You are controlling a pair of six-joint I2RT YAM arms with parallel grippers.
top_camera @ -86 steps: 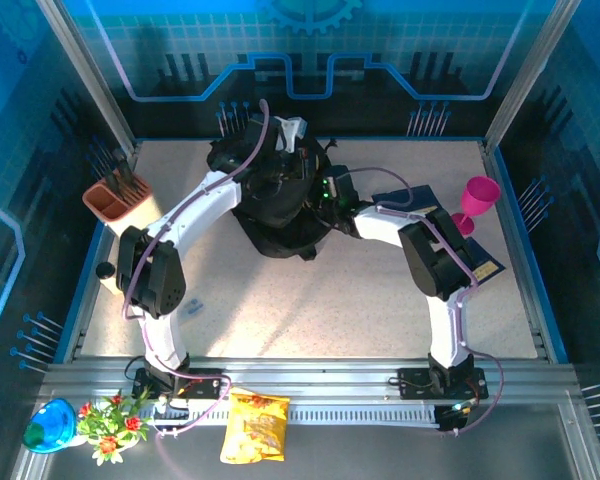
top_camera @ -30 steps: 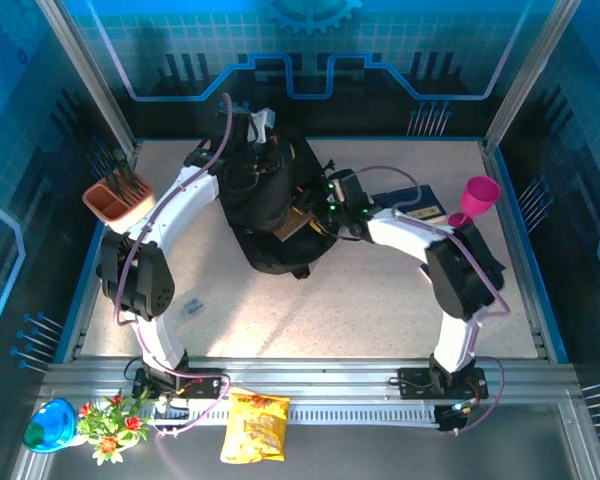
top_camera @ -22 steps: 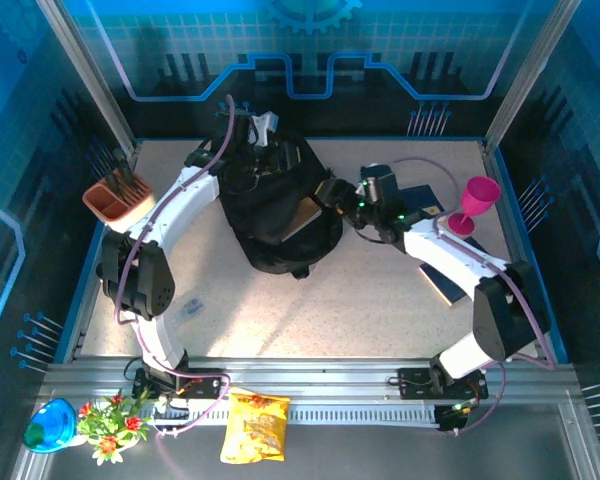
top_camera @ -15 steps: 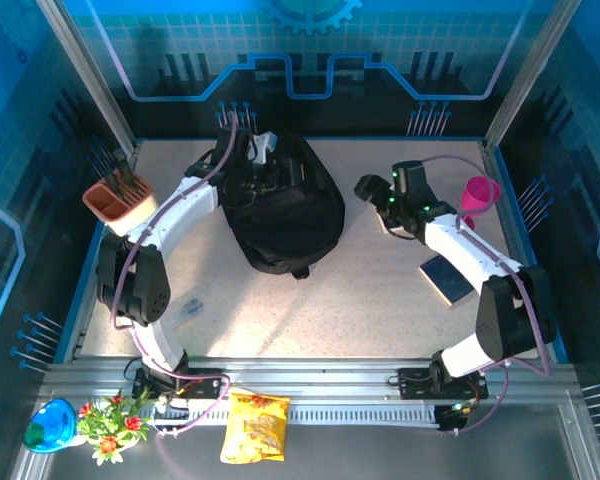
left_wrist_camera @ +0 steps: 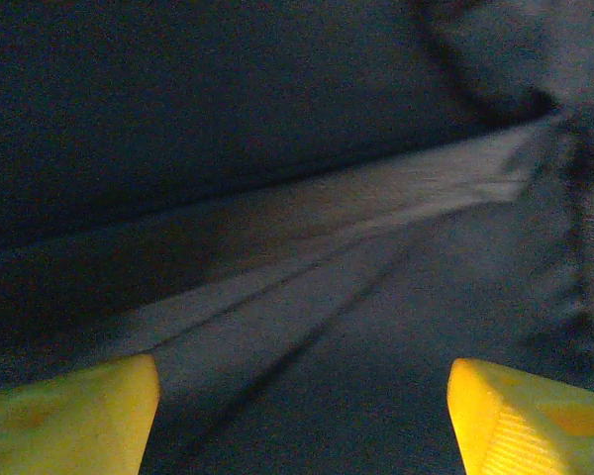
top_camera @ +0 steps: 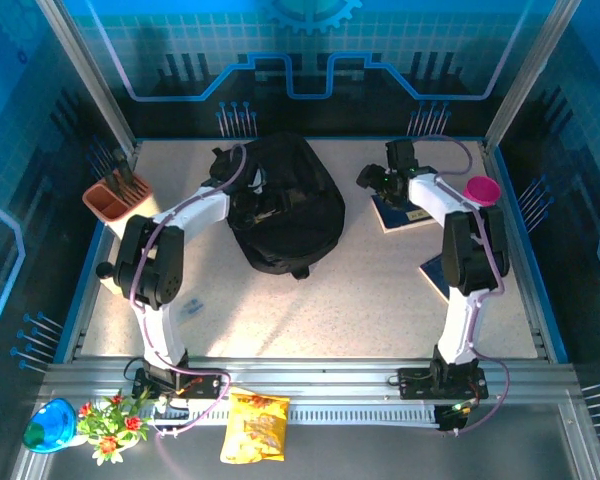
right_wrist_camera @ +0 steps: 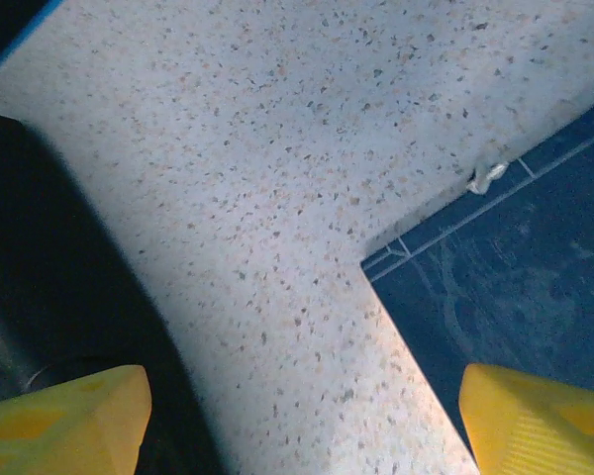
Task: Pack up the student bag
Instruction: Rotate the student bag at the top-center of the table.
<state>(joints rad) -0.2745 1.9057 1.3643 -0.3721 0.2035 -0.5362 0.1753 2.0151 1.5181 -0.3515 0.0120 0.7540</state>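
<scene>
Student bag (top_camera: pixel 290 210) lies by the table's far edge near the middle, left tool (left_wrist_camera: pixel 299 421) spread and empty close over its fabric, right tool (right_wrist_camera: pixel 302 416) spread and empty above the dark blue book (top_camera: pixel 405 212), so best straddle a book edge squarely, pinch firmly and avoid the pink goblet (top_camera: pixel 480 190).

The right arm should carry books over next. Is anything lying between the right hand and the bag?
Nothing visible does. The right hand hovers open at the corner of a blue book, and just a strip of table separates it from the bag.
</scene>
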